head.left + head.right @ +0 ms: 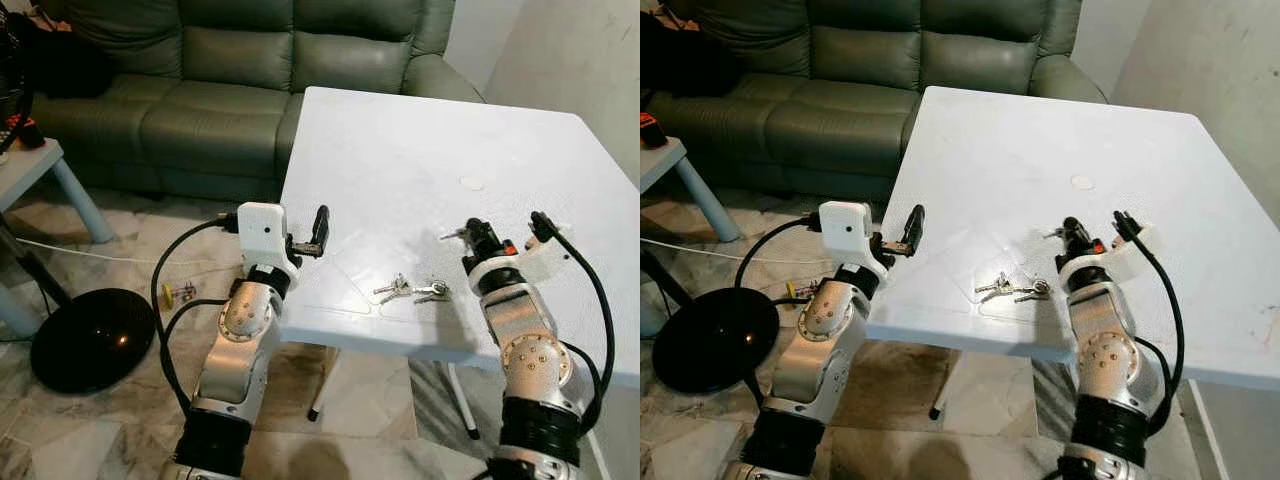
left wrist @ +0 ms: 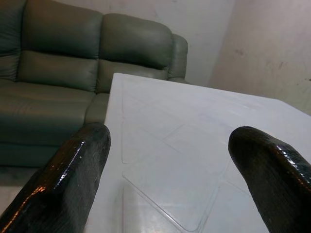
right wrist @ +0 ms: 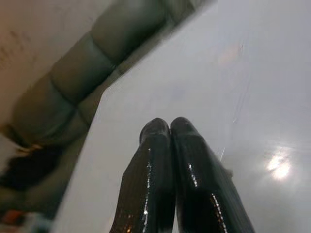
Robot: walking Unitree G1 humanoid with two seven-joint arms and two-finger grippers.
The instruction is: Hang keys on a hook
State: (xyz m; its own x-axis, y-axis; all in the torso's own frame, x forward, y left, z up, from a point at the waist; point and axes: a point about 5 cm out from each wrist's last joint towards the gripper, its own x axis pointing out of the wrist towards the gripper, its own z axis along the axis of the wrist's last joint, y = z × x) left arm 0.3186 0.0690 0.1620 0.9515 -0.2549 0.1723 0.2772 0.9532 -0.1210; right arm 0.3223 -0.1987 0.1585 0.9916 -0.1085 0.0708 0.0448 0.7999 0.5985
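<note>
A small bunch of silver keys (image 1: 410, 290) lies flat on the white table (image 1: 430, 150), close to its near edge. My left gripper (image 1: 318, 232) hovers over the table's near left corner, left of the keys. It is open, with a wide gap between its fingers (image 2: 73, 170) and only bare tabletop in that gap. My right gripper (image 1: 472, 228) sits just above the table, right of and slightly beyond the keys. It is shut, fingers (image 3: 160, 160) pressed together. A small silvery bit (image 1: 450, 236) shows beside its tip; I cannot tell what it is.
A green leather sofa (image 1: 250, 60) stands behind the table's far left side. A black round base (image 1: 90, 338) and cables lie on the tiled floor at left, beside a pale side table (image 1: 30, 165). A plain wall (image 1: 580, 60) rises at the right.
</note>
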